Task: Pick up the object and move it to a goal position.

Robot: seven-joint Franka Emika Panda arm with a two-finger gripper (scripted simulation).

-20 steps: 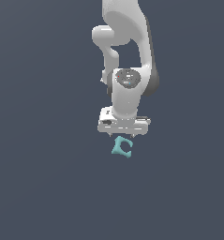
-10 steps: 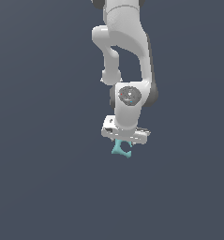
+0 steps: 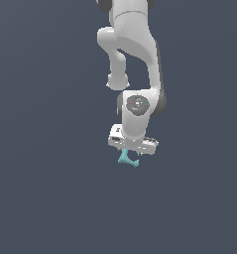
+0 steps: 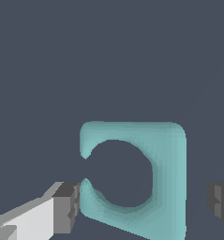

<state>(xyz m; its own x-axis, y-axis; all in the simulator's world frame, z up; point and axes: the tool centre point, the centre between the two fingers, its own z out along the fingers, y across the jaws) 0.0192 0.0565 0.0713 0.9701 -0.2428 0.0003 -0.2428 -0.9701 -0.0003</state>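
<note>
Teal object (image 4: pixel 146 183) lies between the gripper (image 4: pixel 141 201) fingers in the wrist view: a squarish piece with rounded corners and a round hollow that breaks out through one side as a narrow slot. One finger pad (image 4: pixel 66 206) stands at the slotted side, touching or nearly so; I cannot tell which. The other pad (image 4: pixel 220 202) is clear of the solid edge, with a gap showing. Hand reads as open, straddling the piece, not gripping.

Exterior view: arm (image 3: pixel 135 74) reaches down, object (image 3: pixel 128 158) peeking out just below the white hand, on plain grey ground. No goal marker visible in either view.

Risks, as I judge them:
- Fingers not centred. The near pad would meet the piece first on closing and shove it sideways until the far pad catches up.
- Near pad sits at the slot. The two thin tips there give little flat face; a pad could slip into the opening or twist the piece.
- Depth of fingers around the object is not readable; a shallow pinch could drop it on lifting.
</note>
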